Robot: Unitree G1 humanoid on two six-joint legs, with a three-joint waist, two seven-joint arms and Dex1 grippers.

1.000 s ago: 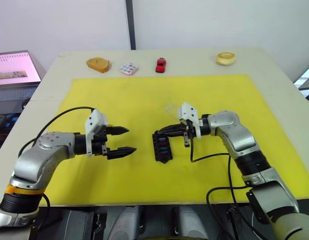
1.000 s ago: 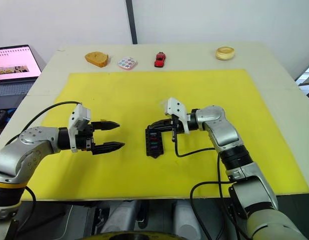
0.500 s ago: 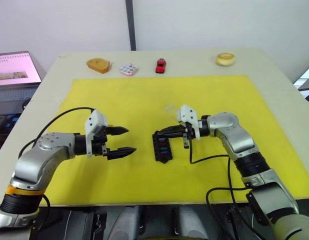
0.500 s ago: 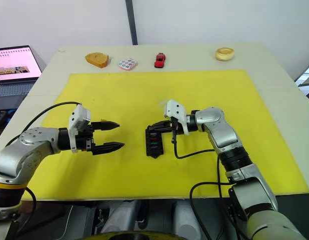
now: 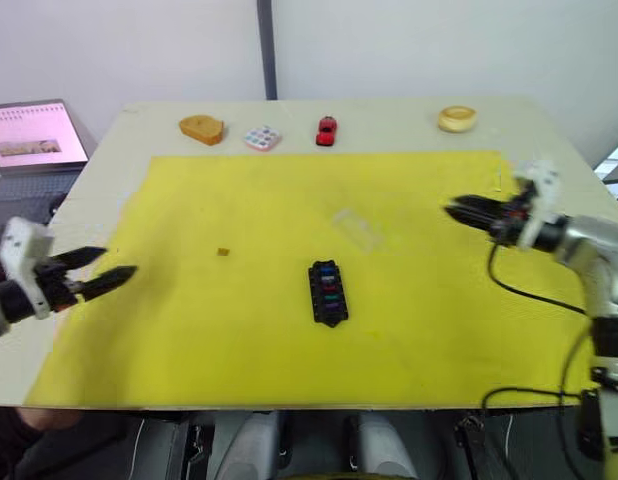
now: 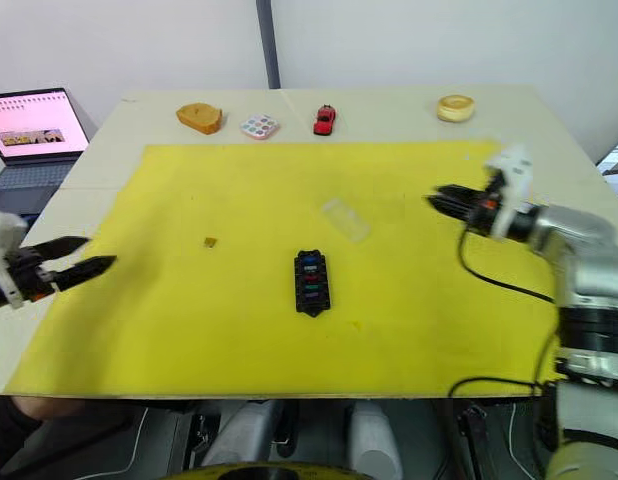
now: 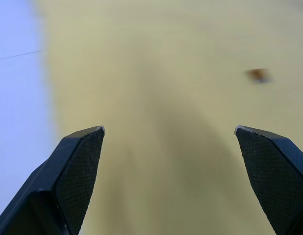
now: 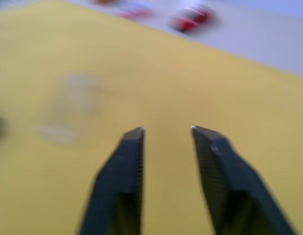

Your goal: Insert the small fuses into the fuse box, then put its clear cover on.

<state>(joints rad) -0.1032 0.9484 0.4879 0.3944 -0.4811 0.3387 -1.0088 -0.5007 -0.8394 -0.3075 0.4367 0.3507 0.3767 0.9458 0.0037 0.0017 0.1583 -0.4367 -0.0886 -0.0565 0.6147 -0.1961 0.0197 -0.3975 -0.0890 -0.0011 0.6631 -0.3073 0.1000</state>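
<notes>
The black fuse box (image 5: 327, 293) lies in the middle of the yellow mat (image 5: 239, 330), with several coloured small fuses (image 5: 328, 284) seated in its slots. One amber fuse (image 5: 222, 252) lies loose on the mat to the left. The clear cover (image 5: 355, 228) lies flat just behind the box and to its right. My left gripper (image 5: 117, 263) hovers at the mat's left edge, open wide and empty. My right gripper (image 5: 451, 211) hangs over the mat's right side, pointing toward the cover, open with nothing between its fingers (image 8: 127, 171).
Along the table's far edge stand an orange-brown block (image 5: 200, 127), a white tile with coloured dots (image 5: 261, 137), a red toy car (image 5: 326, 129) and a pale round ring (image 5: 456, 118). A laptop (image 5: 34, 135) sits off the table's left.
Both arms have swung outward, away from the fuse box. The right gripper, shut at the box before, now stands open far to the right. The left gripper stayed open.
</notes>
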